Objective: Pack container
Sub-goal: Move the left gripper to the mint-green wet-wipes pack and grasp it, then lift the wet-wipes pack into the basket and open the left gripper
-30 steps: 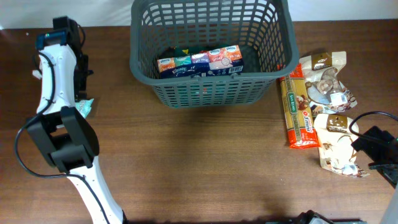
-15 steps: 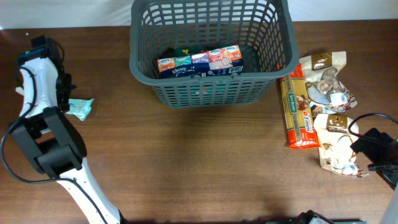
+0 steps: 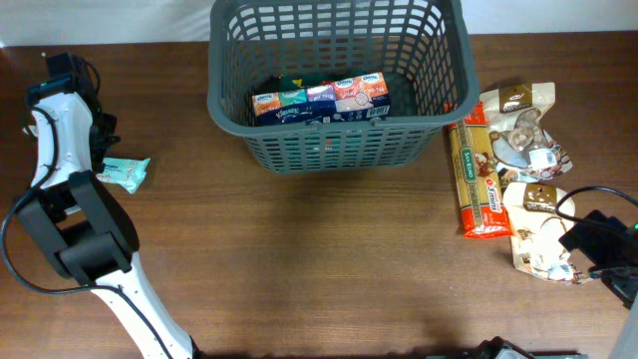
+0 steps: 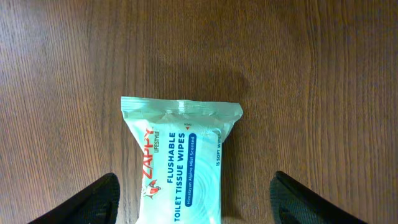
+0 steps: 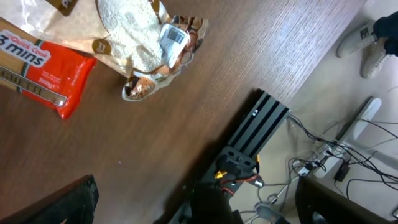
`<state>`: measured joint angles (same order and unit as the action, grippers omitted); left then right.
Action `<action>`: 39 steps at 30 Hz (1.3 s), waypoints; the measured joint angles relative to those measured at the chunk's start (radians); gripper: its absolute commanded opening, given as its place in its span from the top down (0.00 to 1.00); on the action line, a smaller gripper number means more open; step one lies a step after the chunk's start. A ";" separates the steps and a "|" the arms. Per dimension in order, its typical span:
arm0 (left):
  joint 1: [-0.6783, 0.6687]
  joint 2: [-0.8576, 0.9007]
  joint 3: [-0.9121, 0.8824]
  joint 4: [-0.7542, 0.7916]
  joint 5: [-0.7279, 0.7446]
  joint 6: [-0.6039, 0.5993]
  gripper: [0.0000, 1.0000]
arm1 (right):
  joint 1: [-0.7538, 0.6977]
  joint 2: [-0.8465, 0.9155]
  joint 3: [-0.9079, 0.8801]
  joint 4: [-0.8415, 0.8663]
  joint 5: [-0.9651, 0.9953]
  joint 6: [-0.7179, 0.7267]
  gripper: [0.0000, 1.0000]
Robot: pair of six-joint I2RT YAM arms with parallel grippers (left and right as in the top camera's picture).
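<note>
The container (image 3: 339, 145), a dark grey slotted basket, stands at the table's back middle with a row of small tissue packs (image 3: 319, 98) inside. A pale teal wipes packet (image 3: 128, 174) lies flat on the table at the far left. My left gripper (image 3: 106, 165) hangs over its left end. In the left wrist view the wipes packet (image 4: 180, 162) lies between the two black fingers (image 4: 93, 202), with bare wood on each side, so the left gripper (image 4: 194, 202) is open. My right gripper (image 3: 598, 244) is open near the table's right edge, holding nothing.
A long red and yellow pasta packet (image 3: 478, 179) and two clear bags of food (image 3: 523, 125) (image 3: 543, 239) lie right of the basket. The right wrist view shows the table's edge, a black frame (image 5: 261, 130) and cables on the floor beyond.
My left arm has swung left, uncovering the wipes packet, and its jaws are open around it. The right arm has barely moved.
</note>
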<state>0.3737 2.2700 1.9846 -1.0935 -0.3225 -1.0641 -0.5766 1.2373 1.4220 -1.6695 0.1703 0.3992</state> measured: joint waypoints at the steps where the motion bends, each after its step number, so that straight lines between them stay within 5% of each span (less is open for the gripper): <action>1: 0.000 0.002 0.000 0.000 0.000 0.003 0.30 | 0.000 0.000 0.000 -0.002 0.000 0.000 0.01; 11: 0.000 0.100 -0.003 0.014 0.045 0.010 0.34 | 0.000 0.000 0.000 -0.015 0.000 -0.003 0.01; 14: 0.000 0.123 -0.004 0.019 0.057 0.012 0.54 | 0.000 0.000 0.000 -0.016 0.000 -0.003 0.01; 18: 0.000 0.142 -0.002 0.027 0.076 0.023 0.96 | 0.000 0.000 0.000 -0.019 0.000 -0.004 0.01; 19: 0.000 0.142 -0.002 0.028 0.079 0.022 0.98 | 0.000 0.000 0.000 -0.019 0.000 -0.003 0.01; 31: 0.005 0.149 0.067 0.048 0.233 0.027 0.98 | 0.000 0.000 0.000 -0.019 0.000 -0.004 0.01; 39: -0.001 0.175 0.544 0.060 0.433 0.174 0.98 | 0.000 0.000 0.000 -0.018 0.000 -0.004 0.01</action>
<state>0.3725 2.4451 2.5290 -1.0340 0.1108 -0.8898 -0.5766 1.2373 1.4220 -1.6875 0.1703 0.3954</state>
